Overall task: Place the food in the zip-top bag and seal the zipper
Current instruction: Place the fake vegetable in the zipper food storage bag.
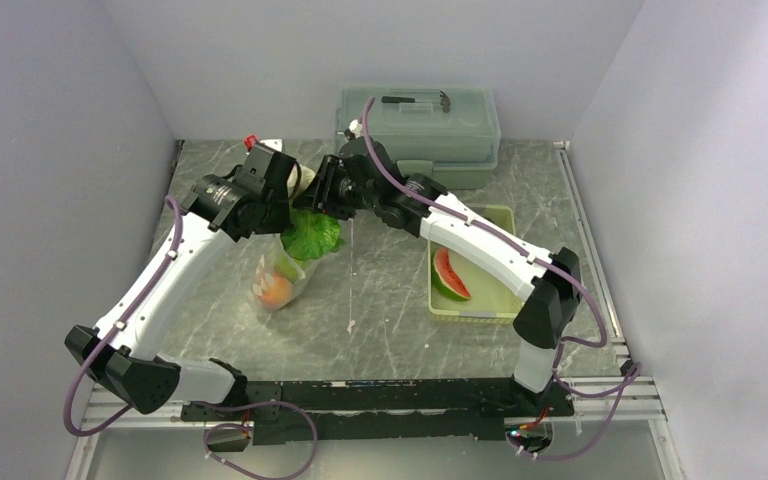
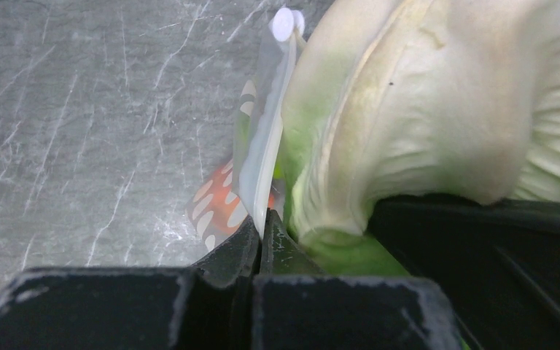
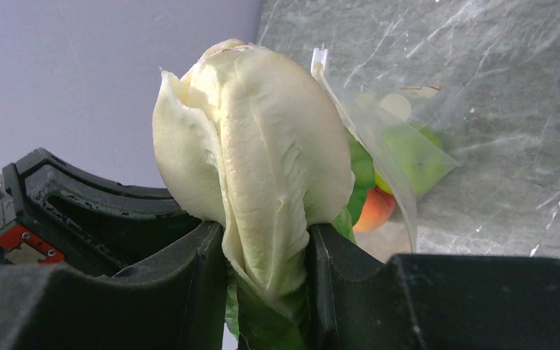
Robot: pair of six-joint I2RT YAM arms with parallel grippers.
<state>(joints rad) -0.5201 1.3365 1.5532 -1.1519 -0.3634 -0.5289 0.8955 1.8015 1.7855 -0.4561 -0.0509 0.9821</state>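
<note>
Two white arms (image 1: 165,285) with black joints, black fingers (image 3: 189,292) (lilac cables (image 1: 174,214) alongside).

Green lettuce (image 1: 312,236), cream base; clear bag (image 1: 280,282), white dots; red watermelon slice (image 1: 450,275); grey-veined table (image 1: 385,300).

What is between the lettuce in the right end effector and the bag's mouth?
Nothing visible. The lettuce lies beside the bag edge that the left end effector pinches; an orange fruit and a green fruit sit deeper inside.

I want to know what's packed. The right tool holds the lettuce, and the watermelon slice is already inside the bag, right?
Not quite. The right tool does hold the lettuce, but the watermelon slice lies in the yellow-green tray, not the bag; the top view shows it.
</note>
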